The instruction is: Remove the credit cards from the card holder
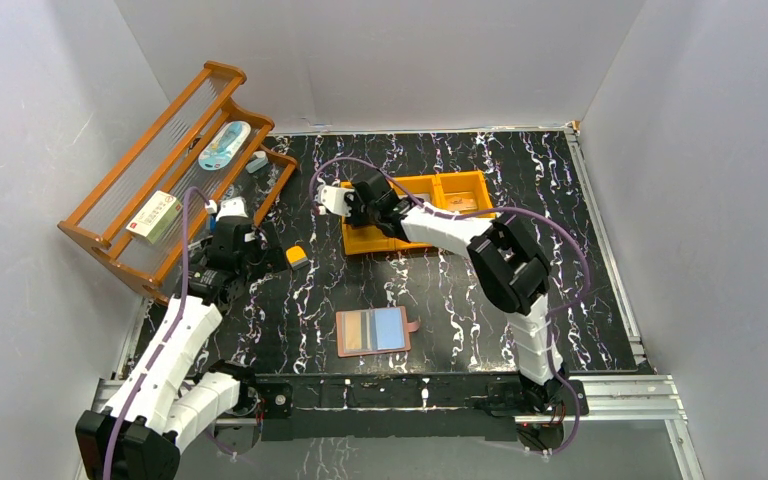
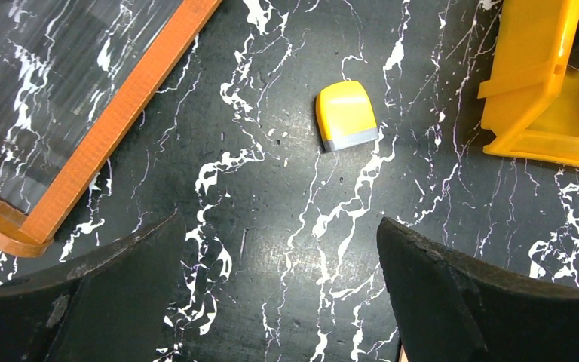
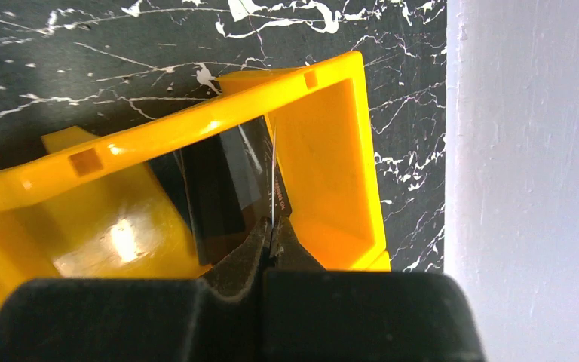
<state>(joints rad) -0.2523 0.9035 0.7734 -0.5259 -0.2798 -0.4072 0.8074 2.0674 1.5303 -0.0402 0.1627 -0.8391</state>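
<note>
Left claw [image 2: 279,226]: spread wide, holding nothing, hovering over the table [image 2: 271,188] just short of a small yellow block [image 2: 346,115]. I noted no part for it in the current step.

Right claw [image 3: 274,237]: pressed together, pinching a thin dark card [image 3: 280,197] by one end inside the left compartment of the orange tray [image 3: 332,151]. The card stood on edge, its long axis running away from the claw towards the tray's far wall.

In my judgement the step was depositing this card. I would lower it until the free end nears the tray floor, tip it flat, release, then lift straight up clear of the walls.

Card holder [image 1: 373,331]: lying open and flat near the front edge, long axis left to right, snap tab pointing right. Further cards [image 1: 358,331] sat in its left half.
</note>
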